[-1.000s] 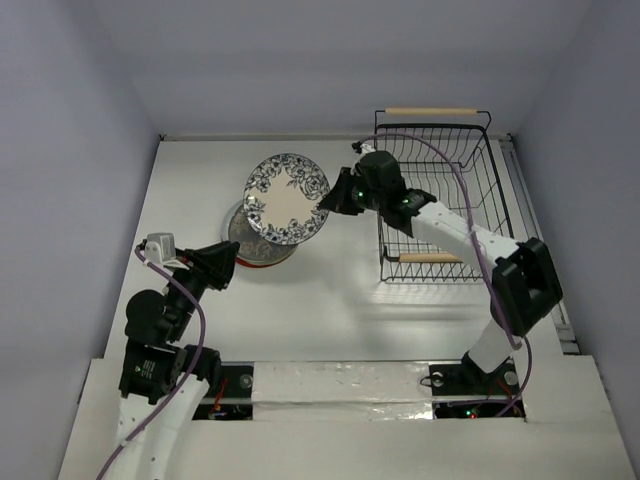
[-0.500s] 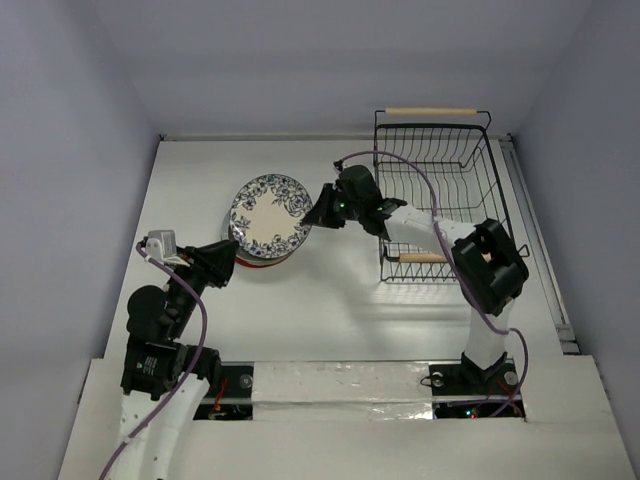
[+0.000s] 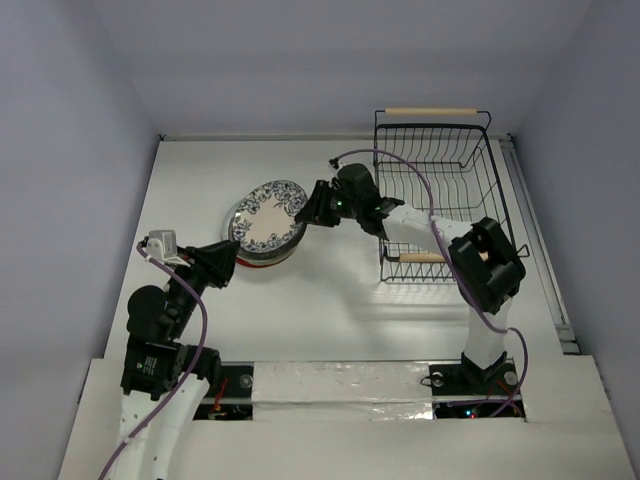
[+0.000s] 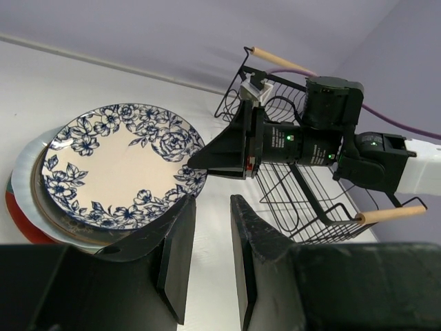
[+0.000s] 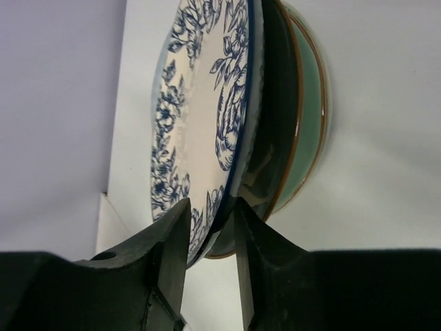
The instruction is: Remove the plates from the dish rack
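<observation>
1. Lower now: right gripper (image 3: 312, 207) is setting blue-flowered plate (image 3: 266, 215) onto stack (image 4: 19, 181), left-centre, fingers pinching its rim.
2. Far right, rack (image 3: 432, 127) is sitting empty.
3. Next: let go, w/draw; left gripper (image 3: 226, 262) is idling nearby, fingers spread.

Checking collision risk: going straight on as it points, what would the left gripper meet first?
Probably the rim of the blue floral plate that the right gripper holds, though depth is unclear.
</observation>
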Robot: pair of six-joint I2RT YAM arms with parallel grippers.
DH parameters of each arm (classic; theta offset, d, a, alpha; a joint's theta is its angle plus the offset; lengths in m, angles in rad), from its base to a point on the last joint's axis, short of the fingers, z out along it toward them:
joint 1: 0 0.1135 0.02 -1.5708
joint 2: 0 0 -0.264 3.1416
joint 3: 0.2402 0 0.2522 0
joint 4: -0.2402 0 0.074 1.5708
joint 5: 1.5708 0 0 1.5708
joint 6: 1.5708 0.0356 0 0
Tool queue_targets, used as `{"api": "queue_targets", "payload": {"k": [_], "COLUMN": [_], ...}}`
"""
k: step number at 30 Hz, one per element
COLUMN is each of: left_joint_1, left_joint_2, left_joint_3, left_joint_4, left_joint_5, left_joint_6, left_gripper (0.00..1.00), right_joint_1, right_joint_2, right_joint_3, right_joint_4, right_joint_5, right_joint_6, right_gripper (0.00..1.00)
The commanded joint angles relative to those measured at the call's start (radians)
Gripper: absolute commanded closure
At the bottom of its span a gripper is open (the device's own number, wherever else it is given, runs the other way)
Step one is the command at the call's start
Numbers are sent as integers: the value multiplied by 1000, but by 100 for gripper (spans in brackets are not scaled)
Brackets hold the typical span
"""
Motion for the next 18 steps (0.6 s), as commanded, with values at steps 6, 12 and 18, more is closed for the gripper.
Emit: {"api": "queue_targets", "payload": {"k": [6,12,18], "left_joint_1": [6,6,6], "left_joint_2": [4,3,3], "left_joint_3": [17,15,17], "left_joint_4": [58,61,58], "left_joint_5": [18,22,18], "left_joint_6": [2,2,3], "left_gripper": [76,76,76], "right_joint_1": [16,25,34], "right_joint_2": [5,-48,-102], "right_joint_3": [40,23,7], "right_joint_4": [44,-27,-114], "right_joint_5": [-55,-7,75], "right_joint_6": [-66,-126,-185], "right_gripper": [54,33,17]}}
